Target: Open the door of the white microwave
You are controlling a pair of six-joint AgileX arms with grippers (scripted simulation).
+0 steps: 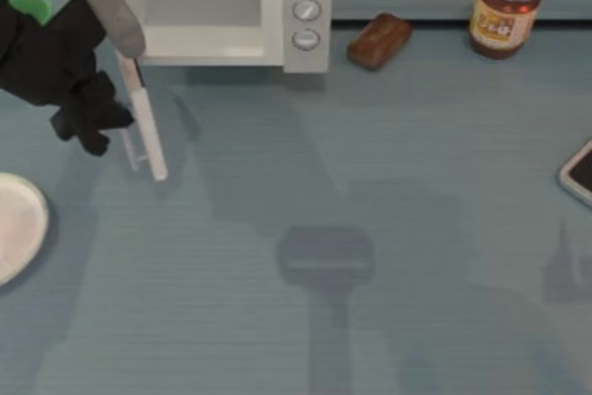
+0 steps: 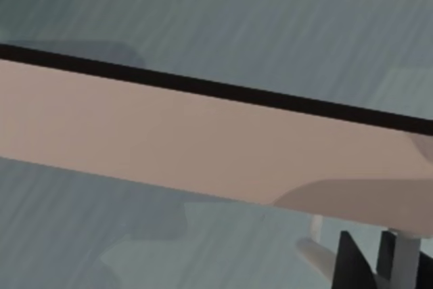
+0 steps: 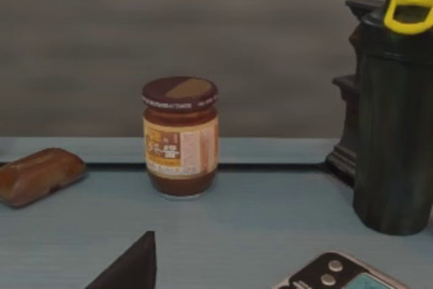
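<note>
At the counter's (image 1: 370, 228) far left stands the microwave (image 1: 222, 6), its cavity exposed and its knob panel on the right side. Door (image 1: 143, 122): swung fully out, seen edge-on as a thin white strip running from the microwave's left front corner toward the near side; its bar handle (image 1: 129, 150) faces left. Left claw (image 1: 116, 117): black, pressed against the handle side of the door, closed around the handle; the left wrist view shows dark fingertips (image 2: 352, 265) flanking the white bar (image 2: 404, 262), with the door's broad face filling most of that view. Right arm: out of the top view, claw state cannot be told. Bread (image 1: 379, 41): just right of the microwave. Jar (image 1: 506, 6): far right, near the back edge. Plate (image 1: 14, 224): cut by the left edge, near the door's free end. Phone (image 1: 578, 173): cut by the right edge. Counter centre and near side: bare, shadows only.
</note>
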